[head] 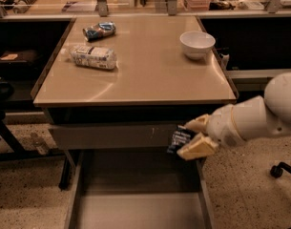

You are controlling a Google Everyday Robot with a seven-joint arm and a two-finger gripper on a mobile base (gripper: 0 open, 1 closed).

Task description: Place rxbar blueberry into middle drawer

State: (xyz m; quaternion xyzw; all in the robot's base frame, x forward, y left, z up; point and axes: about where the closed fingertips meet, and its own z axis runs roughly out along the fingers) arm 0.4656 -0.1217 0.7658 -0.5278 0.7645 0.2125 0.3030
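Over the middle drawer (135,210), the end effector (186,139) grips the rxbar blueberry (177,141), its lettering unreadable.

Legible text: none. White lettering on rxbar blueberry (179,140), too faint to read; bar pinched in gripper (190,137) at drawer front (111,136), above middle drawer (135,213). Print on drink can (99,30) and clear plastic bottle, on table (154,78), unreadable.
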